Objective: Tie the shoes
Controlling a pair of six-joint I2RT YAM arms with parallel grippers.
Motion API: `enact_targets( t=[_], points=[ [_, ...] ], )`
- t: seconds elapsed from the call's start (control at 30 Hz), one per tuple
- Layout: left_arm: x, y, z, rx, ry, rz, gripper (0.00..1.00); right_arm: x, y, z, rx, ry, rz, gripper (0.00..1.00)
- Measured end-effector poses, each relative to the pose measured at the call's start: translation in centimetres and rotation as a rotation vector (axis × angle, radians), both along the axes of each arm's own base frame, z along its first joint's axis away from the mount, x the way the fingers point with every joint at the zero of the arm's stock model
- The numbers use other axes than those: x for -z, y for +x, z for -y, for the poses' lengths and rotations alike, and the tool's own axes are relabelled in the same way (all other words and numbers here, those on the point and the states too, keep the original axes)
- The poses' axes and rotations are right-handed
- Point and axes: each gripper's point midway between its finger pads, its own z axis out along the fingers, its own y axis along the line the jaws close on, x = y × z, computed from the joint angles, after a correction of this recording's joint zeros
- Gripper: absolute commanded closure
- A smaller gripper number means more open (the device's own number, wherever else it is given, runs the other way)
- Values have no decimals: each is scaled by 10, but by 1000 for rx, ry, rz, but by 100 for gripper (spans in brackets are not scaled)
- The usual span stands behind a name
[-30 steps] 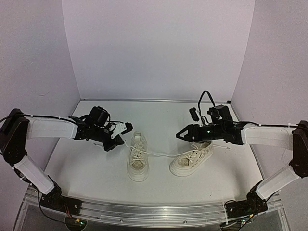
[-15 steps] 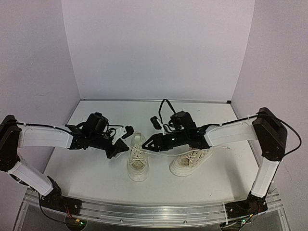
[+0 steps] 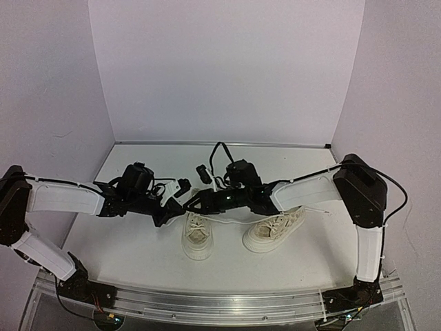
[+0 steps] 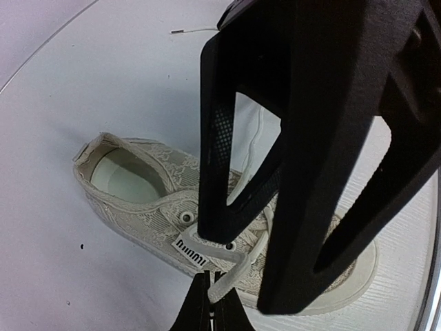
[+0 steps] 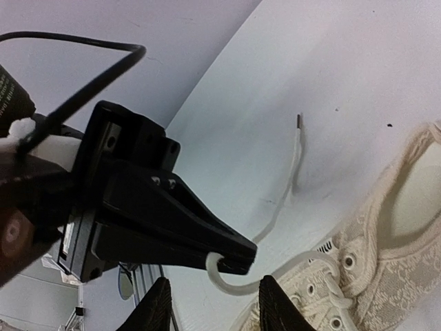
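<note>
The lace (image 5: 219,279) is thin, soft and limp, stiff only at its capped tip (image 5: 298,121). It will likely sag and slip unless pinched firmly on the raised loop, and the light canvas shoe (image 3: 196,238) it belongs to may drag if it is pulled hard. That shoe lies at about 6 o'clock on the table (image 3: 138,241), with the other shoe (image 3: 275,231) at its 3 o'clock. The left gripper (image 3: 172,211), at the shoe's 11 o'clock, is clamped on the loop, and the right gripper (image 3: 191,205) sits close by at 12 o'clock with its jaws apart.
</note>
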Motion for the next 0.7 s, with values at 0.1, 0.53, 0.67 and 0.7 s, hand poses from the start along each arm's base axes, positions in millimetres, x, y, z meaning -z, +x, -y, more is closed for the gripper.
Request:
enact_targets(
  t=[0.1, 0.53, 0.67, 0.7],
  points=[
    [-1, 2, 1, -2, -8, 6, 100, -4, 2, -7, -6, 14, 7, 62],
    [3, 3, -1, -28, -9, 3, 99, 17, 3, -9, -2, -29, -16, 100],
    [7, 4, -2, -34, 0, 1, 96, 22, 3, -8, 1, -51, -8, 100],
    [8, 4, -2, -34, 3, -1, 97, 23, 3, -7, 2, -58, -5, 100]
  ],
)
